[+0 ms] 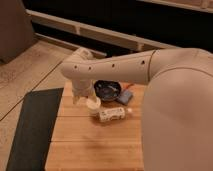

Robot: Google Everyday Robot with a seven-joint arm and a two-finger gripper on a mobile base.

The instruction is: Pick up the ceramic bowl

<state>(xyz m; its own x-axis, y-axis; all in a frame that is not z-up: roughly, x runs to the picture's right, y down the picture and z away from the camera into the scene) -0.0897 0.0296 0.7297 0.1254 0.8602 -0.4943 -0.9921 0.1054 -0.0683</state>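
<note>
The ceramic bowl (108, 89) is dark, glossy and round with pale streaks inside. It sits at the back of the wooden table (90, 145), partly hidden behind my arm. My gripper (80, 95) hangs down from the wrist just left of the bowl, over the table's back left part and next to a small white cup (93, 103).
A white bottle (112, 114) lies on its side in front of the bowl. A small dark bluish block (126, 94) lies to the bowl's right. A dark mat (32, 125) lies on the floor left of the table. My arm (165, 75) fills the right side.
</note>
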